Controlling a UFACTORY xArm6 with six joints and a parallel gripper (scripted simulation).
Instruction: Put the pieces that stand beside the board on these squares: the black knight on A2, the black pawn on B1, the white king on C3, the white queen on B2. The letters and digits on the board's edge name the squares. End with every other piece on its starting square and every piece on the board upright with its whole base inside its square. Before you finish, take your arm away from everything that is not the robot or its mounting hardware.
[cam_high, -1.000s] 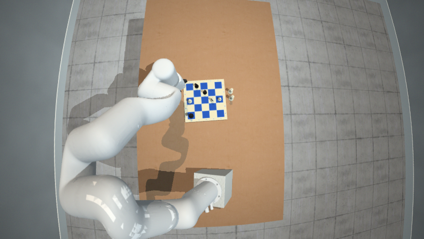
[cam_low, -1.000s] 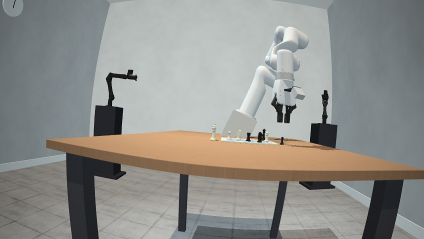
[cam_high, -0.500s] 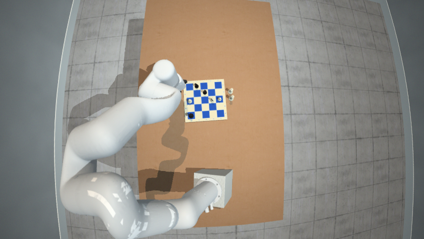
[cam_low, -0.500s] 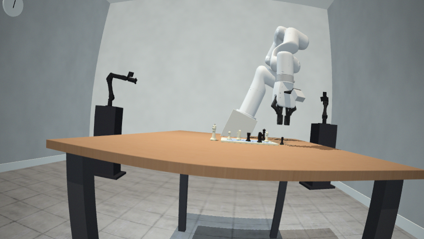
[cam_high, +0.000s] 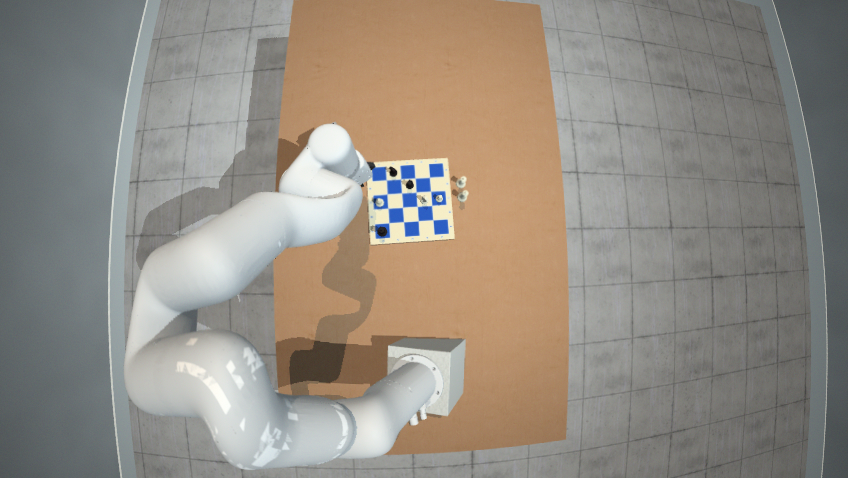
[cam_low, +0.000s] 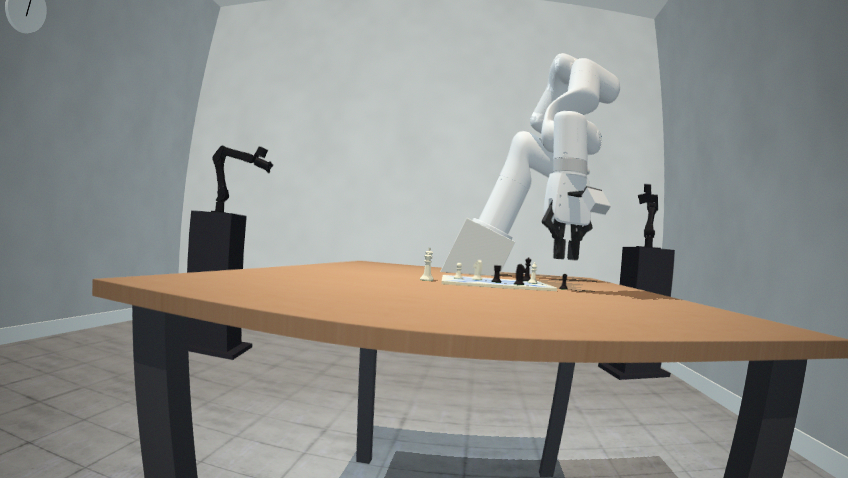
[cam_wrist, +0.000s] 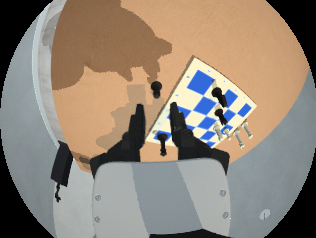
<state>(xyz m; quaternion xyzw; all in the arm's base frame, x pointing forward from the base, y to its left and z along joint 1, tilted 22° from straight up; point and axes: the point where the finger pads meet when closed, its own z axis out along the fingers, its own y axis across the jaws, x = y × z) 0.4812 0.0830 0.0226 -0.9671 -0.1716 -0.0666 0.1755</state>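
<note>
Blue-and-cream checks on the board (cam_high: 449, 234) (cam_low: 504, 285) (cam_wrist: 193, 59)
</note>
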